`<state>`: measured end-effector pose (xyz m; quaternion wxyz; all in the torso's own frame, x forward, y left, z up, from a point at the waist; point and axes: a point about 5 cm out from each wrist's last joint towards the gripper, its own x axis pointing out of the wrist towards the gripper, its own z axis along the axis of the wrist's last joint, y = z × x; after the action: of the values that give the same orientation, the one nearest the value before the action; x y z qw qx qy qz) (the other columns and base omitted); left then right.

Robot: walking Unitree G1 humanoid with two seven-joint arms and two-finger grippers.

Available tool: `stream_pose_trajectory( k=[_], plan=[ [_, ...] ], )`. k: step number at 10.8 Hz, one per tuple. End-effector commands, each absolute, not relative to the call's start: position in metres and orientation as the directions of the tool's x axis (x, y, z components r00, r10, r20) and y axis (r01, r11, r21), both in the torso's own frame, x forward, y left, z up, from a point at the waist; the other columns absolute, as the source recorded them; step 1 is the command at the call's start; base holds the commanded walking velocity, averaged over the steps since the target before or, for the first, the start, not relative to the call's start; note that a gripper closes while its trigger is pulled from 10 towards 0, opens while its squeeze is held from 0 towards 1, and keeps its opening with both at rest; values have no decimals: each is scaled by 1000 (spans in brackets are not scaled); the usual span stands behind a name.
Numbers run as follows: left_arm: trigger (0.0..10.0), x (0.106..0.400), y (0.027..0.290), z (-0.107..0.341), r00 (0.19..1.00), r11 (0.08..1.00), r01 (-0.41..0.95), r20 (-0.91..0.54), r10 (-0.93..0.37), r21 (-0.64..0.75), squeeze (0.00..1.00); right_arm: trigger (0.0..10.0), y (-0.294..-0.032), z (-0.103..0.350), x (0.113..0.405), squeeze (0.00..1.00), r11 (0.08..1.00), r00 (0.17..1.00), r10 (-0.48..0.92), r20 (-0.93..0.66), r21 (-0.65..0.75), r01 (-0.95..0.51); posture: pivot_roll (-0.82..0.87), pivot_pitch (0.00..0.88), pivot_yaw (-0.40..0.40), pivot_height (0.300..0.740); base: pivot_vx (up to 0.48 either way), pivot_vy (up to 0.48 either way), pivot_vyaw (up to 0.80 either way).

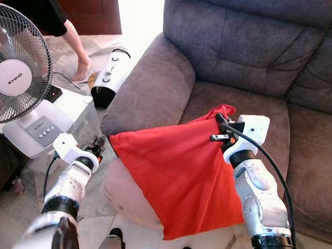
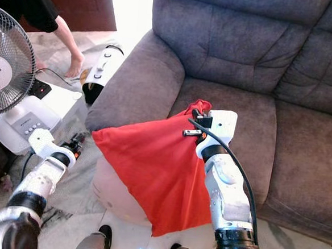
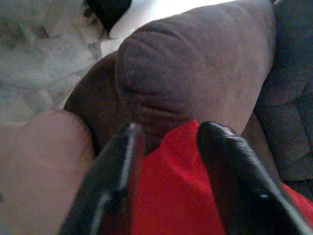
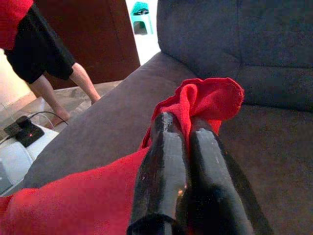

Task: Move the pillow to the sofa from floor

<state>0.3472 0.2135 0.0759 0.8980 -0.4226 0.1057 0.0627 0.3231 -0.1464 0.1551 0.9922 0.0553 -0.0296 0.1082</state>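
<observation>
The red pillow (image 1: 174,170) hangs off the floor in front of the grey sofa (image 1: 245,44), its top corner over the seat's front edge. My right gripper (image 1: 220,125) is shut on that top corner; red cloth is pinched between its fingers (image 4: 168,147). At the pillow's left corner, my left gripper (image 1: 98,147) is open beside the sofa armrest (image 1: 151,89). Red cloth lies just beyond its spread fingertips (image 3: 220,156), and I cannot tell whether they touch it.
A pale round cushion (image 1: 124,193) sits on the floor under the pillow. A standing fan (image 1: 13,71) and its white base are at the left. A person's leg (image 1: 77,53) and a black-and-white appliance (image 1: 109,75) are by the armrest. A power strip (image 1: 53,94) lies nearby.
</observation>
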Motion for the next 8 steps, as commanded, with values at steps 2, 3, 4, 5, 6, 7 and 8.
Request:
stream_pose_trajectory(
  k=[2, 3, 4, 5, 6, 7, 8],
  plan=[
    [10000, 349, 206, 72, 969, 630, -170, -246, -34, -758, 1000, 10000, -149, 190, 315, 0, 968, 950, 218, 223, 73, -240, -13, 252, -13, 739, 0, 0, 0],
    [10000, 353, 202, 76, 974, 632, -137, -221, -57, -762, 1000, 10000, -149, 190, 311, 0, 968, 950, 219, 222, 73, -241, -21, 265, -15, 739, 0, 0, 0],
    [10000, 357, 198, 80, 977, 630, -122, -205, -61, -767, 1000, 10000, -150, 190, 308, 0, 968, 952, 219, 216, 72, -239, -29, 282, -18, 739, 0, 0, 0],
    [10000, 359, 195, 81, 975, 646, -112, -208, -74, -755, 1000, 10000, -151, 191, 306, 0, 969, 953, 217, 212, 72, -237, -32, 295, -18, 739, 0, 0, 0],
    [10000, 359, 192, 80, 973, 662, -110, -216, -81, -742, 1000, 10000, -151, 191, 303, 0, 969, 954, 216, 206, 73, -236, -31, 307, -19, 739, 0, 0, 0],
    [10000, 359, 192, 79, 971, 659, -124, -227, -72, -742, 1000, 10000, -151, 192, 302, 0, 969, 955, 217, 202, 74, -236, -30, 313, -19, 739, 0, 0, 0],
    [10000, 358, 191, 76, 967, 665, -124, -239, -84, -737, 1000, 10000, -150, 191, 301, 0, 968, 955, 219, 198, 76, -237, -31, 319, -18, 739, 0, 0, 0]
  ],
)
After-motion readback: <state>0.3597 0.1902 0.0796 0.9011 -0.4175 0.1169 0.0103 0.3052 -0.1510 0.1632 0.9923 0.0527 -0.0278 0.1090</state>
